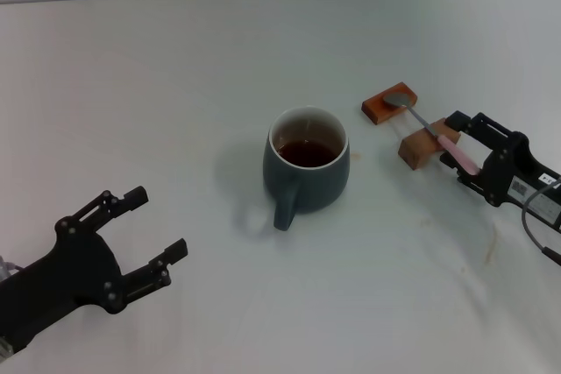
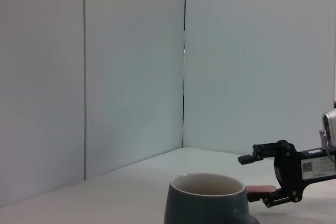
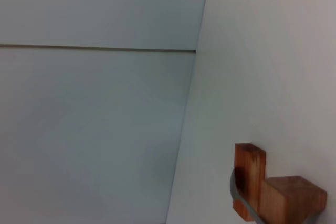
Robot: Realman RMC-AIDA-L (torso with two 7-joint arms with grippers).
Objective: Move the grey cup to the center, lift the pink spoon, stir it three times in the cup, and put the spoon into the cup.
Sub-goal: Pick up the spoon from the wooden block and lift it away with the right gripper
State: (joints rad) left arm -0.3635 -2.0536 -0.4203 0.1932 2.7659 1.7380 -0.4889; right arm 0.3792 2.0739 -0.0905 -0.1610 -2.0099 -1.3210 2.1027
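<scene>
— Where does the grey cup [image 1: 306,166] stand?
— Mid-table [image 1: 175,111], upright, handle toward the near edge, dark liquid inside.

— And the pink spoon [image 1: 433,132]?
— Toward the right edge, laid across two wooden blocks [image 1: 408,125]: its bowl on the farther one, its neck over the nearer one.

— What is the right gripper [image 1: 463,148] doing?
— Its fingers straddle the pink handle. They are open and do not grip it yet.

— The left gripper [image 1: 149,227]?
— Near the front-left corner, fingers spread wide, holding nothing, well apart from the cup.
</scene>
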